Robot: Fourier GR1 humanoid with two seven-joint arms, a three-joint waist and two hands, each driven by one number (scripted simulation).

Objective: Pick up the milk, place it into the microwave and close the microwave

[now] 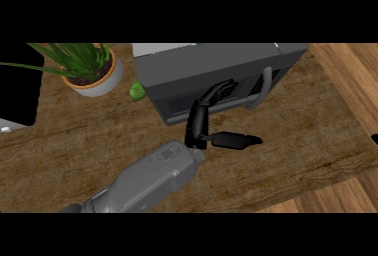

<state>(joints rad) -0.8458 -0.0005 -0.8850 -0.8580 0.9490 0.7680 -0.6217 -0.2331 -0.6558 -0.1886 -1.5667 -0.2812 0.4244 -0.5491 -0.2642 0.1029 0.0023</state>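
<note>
Broadly, the brown wood-grain counter top (pixel 96 135) fills most of the view, with a strip of lighter wooden floor (pixel 351 75) along its right side. At the back of the counter stands the dark grey box-shaped microwave (pixel 214 62), turned slightly. Its door lies flat against the body, and a pale grey curved bar handle (pixel 262 89) runs down the right side of the front.

The grey left forearm (pixel 148 180) comes in from the lower edge left of centre and slants up and to the right toward the microwave. Left of the microwave sits a green leafy plant in a round white pot with an orange rim (pixel 92 75), well clear of the arm.

The black left hand (pixel 197 122) extends from the wrist with its long fingers (pixel 219 92) bent over up and to the right. Their tips rest against the lower front of the microwave door, left of the handle. The thumb (pixel 238 141) sticks out sideways to the right above the counter. The hand is spread and grasps nothing.

A small bright green rounded object (pixel 137 91) peeks out just beside the microwave's left wall. The milk cannot be seen anywhere in this view.
</note>
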